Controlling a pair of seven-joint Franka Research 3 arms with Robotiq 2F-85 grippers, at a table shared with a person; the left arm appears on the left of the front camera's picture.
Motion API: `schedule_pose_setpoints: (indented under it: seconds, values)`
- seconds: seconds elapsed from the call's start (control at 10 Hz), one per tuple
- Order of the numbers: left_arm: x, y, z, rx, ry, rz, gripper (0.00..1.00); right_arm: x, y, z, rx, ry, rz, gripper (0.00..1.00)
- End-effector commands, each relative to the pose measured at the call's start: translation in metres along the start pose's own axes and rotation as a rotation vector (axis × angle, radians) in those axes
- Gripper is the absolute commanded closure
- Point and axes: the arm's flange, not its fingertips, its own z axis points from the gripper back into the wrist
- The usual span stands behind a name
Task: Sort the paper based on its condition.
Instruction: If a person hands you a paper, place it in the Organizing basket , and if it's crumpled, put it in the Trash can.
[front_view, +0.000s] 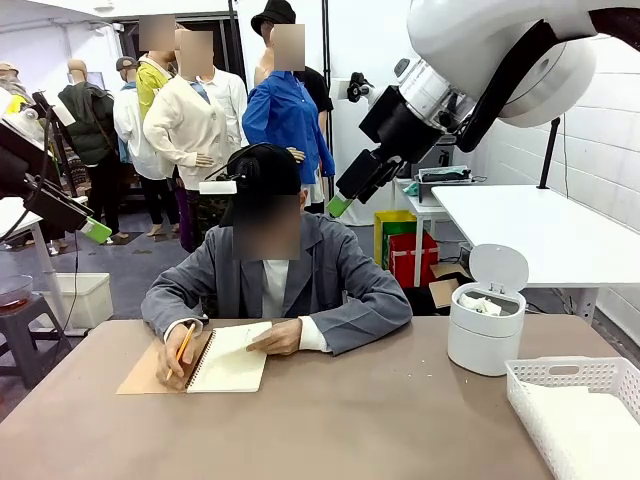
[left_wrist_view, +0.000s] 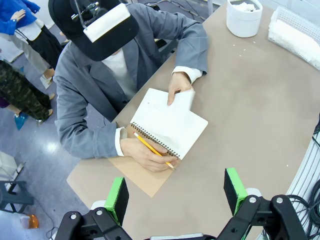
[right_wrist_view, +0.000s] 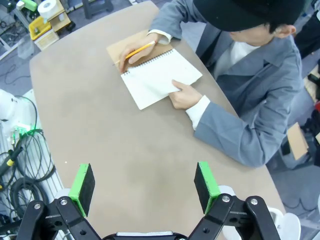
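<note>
A person at the far side of the table holds a yellow pencil (front_view: 185, 343) over the cover of a spiral notebook (front_view: 232, 358), one hand lifting its white page. White flat paper (front_view: 585, 425) lies in the lattice basket (front_view: 560, 372) at the front right. Lumpy white paper (front_view: 483, 303) shows inside the small open bin (front_view: 485, 340). My left gripper (left_wrist_view: 175, 192) hangs open high up on the left, holding nothing. My right gripper (right_wrist_view: 145, 182) is also open and empty, raised well above the table's near side. In the front view both grippers, left (front_view: 95, 230) and right (front_view: 340, 205), are up in the air.
The notebook's tan cover (front_view: 150, 372) is folded out on the brown table (front_view: 330, 420). The bin's lid (front_view: 498, 268) stands up. Cables (right_wrist_view: 25, 160) hang beside the table edge. A white table (front_view: 540, 225) stands behind at the right.
</note>
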Motion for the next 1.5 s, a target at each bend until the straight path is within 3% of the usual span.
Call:
schedule_pose_setpoints:
  seconds: [0.0,1.4]
  values:
    - [-0.0002,0.0018,0.0003,0.002,-0.006,0.002,0.0,-0.0014,-0.0002,-0.0016,0.005,0.001,0.001,0.0]
    - [-0.0002,0.0018,0.0003,0.002,-0.006,0.002,0.0,-0.0014,-0.0002,-0.0016,0.005,0.001,0.001,0.0]
